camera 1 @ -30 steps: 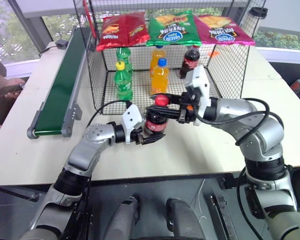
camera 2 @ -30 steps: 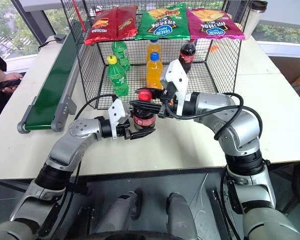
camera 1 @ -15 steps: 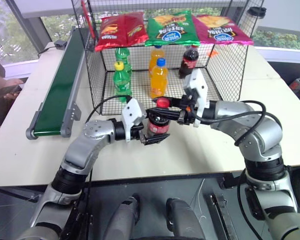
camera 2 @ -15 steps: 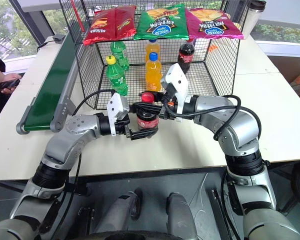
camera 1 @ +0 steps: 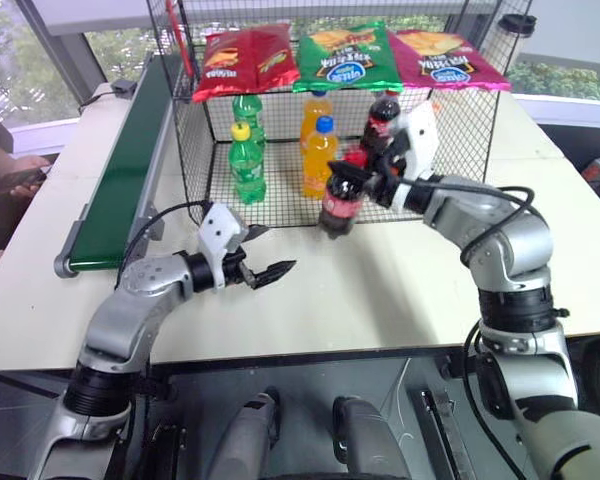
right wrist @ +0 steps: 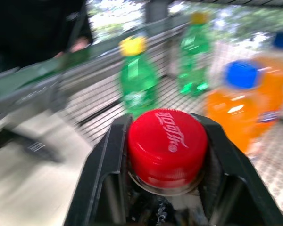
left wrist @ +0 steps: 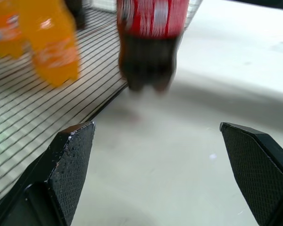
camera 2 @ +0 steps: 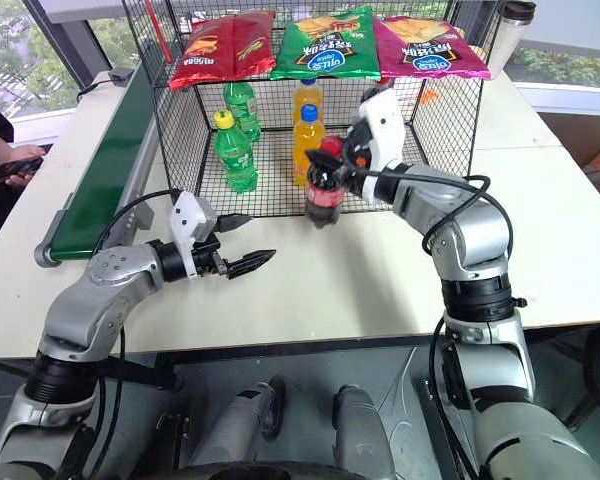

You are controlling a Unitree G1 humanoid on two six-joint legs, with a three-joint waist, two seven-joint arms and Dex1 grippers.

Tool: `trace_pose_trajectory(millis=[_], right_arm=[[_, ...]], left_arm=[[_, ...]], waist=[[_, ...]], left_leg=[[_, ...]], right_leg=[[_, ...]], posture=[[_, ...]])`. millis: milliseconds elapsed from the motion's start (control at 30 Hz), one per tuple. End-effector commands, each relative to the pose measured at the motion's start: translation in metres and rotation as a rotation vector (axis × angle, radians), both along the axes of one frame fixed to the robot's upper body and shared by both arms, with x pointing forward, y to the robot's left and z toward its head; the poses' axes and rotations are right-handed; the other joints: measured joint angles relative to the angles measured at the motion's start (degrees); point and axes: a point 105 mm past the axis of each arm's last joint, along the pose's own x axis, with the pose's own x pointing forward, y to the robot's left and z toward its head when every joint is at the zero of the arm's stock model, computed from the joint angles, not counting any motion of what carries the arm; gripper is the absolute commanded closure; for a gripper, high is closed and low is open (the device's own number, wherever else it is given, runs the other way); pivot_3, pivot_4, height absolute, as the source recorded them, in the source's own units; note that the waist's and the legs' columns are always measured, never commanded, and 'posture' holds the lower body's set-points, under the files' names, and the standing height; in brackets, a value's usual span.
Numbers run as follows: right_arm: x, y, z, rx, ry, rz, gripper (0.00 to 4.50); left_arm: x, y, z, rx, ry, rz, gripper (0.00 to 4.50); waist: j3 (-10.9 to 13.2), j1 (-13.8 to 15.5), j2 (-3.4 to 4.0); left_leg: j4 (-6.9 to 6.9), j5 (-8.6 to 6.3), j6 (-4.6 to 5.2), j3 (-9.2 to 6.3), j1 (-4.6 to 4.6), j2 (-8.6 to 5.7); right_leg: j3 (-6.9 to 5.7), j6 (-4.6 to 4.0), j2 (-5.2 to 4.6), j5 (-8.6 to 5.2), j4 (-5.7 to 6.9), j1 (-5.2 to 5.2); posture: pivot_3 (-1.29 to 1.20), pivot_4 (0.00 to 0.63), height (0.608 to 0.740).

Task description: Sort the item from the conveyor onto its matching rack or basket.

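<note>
Above table (camera 1: 400, 290): cola bottle (camera 1: 338, 203) in right end effector (camera 1: 363, 180)

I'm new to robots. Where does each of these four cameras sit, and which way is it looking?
Left eye view: on the head, looking down over both arms at the table, wire cage and conveyor.
Right eye view: beside it, same scene.
Left wrist view: along the open left gripper; its black fingers frame the cola bottle.
Right wrist view: along the right gripper, clamped under the bottle's red cap.
Shared: all show the cola bottle and the orange soda bottles.
</note>
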Motion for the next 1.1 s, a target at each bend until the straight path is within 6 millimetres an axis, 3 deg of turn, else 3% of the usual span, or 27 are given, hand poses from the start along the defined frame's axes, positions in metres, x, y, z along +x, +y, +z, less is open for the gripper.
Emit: trace_pose_trajectory(millis=[33, 333, 733, 1100], right_arm=[[0.011, -0.019, 0.030, 0.055, -0.120, -0.112, 3.31], [0.047, -0.047, 0.018, 0.105, -0.113, -0.318, 3.31], [0.071, -0.058, 0.011, 0.135, -0.132, -0.442, 3.31], [0.078, -0.063, 0.002, 0.086, -0.153, -0.472, 3.31]], left_arm=[[0.005, 0.001, 0.012, -0.045, -0.080, 0.103, 0.09], [0.014, 0.000, -0.014, -0.072, -0.086, 0.295, 0.09], [0.009, -0.007, -0.007, -0.106, -0.092, 0.295, 0.09], [0.009, -0.010, -0.005, -0.112, -0.097, 0.288, 0.09]], waist=[[0.00, 0.11, 0.00], [0.00, -0.30, 0.03], [0.00, -0.14, 0.04], [0.00, -0.23, 0.04]], left_leg=[[0.01, 0.00, 0.00, 0.00, 0.00, -0.01], [0.00, 0.02, 0.00, 0.13, 0.07, -0.01], [0.03, 0.05, -0.02, 0.13, 0.08, 0.00], [0.04, 0.06, -0.04, 0.12, 0.11, 0.00]], right_leg=[[0.00, 0.00, 0.00, 0.00, 0.00, 0.00], [0.09, 0.06, 0.04, 0.05, 0.10, 0.00], [0.09, 0.06, 0.09, 0.05, 0.20, -0.02], [0.09, 0.06, 0.10, 0.05, 0.28, -0.01]], posture=[[0.00, 0.150, 0.738], [0.00, 0.150, 0.738], [0.00, 0.150, 0.738], [0.00, 0.150, 0.738]])
